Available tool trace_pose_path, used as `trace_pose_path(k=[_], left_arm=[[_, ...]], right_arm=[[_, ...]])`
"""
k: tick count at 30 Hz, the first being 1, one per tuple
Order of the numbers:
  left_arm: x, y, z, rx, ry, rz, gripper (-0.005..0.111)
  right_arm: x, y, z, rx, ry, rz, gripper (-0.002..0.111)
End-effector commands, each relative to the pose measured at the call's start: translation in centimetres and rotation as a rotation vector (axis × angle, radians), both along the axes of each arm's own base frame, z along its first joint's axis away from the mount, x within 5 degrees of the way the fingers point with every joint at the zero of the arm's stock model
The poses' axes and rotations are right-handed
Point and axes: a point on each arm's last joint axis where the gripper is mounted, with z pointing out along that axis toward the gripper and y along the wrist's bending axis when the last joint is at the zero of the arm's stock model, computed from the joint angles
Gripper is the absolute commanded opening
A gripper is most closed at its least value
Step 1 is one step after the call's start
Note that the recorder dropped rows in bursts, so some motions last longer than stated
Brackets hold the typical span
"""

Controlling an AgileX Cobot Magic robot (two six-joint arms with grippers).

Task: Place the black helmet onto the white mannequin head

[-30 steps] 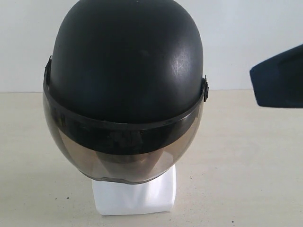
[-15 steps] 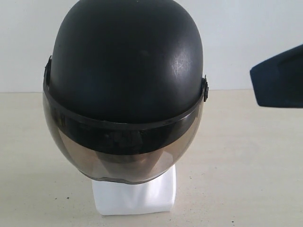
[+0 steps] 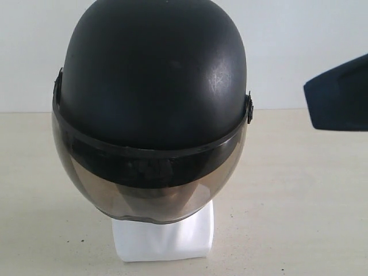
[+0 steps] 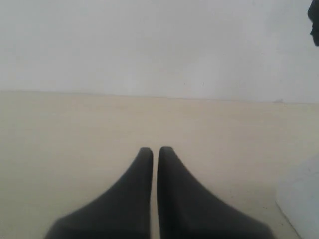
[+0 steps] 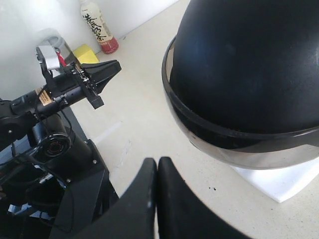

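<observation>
Exterior view first, the operator said. Where was the helmet point(image 3: 152, 103)?

On the head point(image 3: 164, 238), I said. It sat down over it, the visor point(image 3: 149, 184) covering the face, so that only the head's white foot showed beneath, standing on the table point(image 3: 299, 201). It looked level and squarely seated, so I judged the job done.

And your claws?

Both were clenched on nothing, I said. My left claw point(image 4: 155, 152) had its jaws together with only a sliver between them. It pointed across bare table toward the wall point(image 4: 149, 45), off to one side of the head and touching nothing. My right claw point(image 5: 156, 164) was likewise closed and empty, hanging near the helmet's side but apart from it. I judged they hung clear because nothing needed holding: the helmet rested by its own weight on the head.

Anything about, or in the way?

Little, I said. The right wrist view showed a bottle point(image 5: 98, 27) and a yellow block point(image 5: 85, 53) by the wall, beyond my left arm point(image 5: 60, 92) and well apart from the head. A dark shape point(image 3: 339, 95) stood at the right edge of the exterior view. It was likely part of my right arm, though I couldn't tell. Nothing lay between either claw and the helmet. The one risk I saw was toppling the top-heavy head with a careless sweep.
</observation>
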Motion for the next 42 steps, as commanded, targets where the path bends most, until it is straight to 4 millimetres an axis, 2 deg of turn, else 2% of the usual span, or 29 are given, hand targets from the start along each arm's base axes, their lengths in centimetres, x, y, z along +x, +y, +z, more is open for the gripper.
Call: trace_pose_path(k=[1,3,40,42], left_arm=[[-0.02,-0.23,-0.25,-0.079,0.021,-0.014,0.004],[-0.02,-0.34,-0.18,-0.152,0.015,-0.017,0.004],[-0.02,-0.34,-0.18,-0.140,0.015,-0.018,0.004],[-0.02,-0.34,-0.18,-0.140,0.015,-0.018,0.004]], right_arm=[[-0.11,-0.09,0.24,0.010,-0.010,-0.001,0.000],[-0.11,-0.09,0.24,0.010,-0.010,-0.001,0.000],[-0.09,-0.11,0.24,0.010,-0.010,-0.003,0.000],[-0.42,-0.70,0.54,0.030,-0.025,-0.030,0.000]])
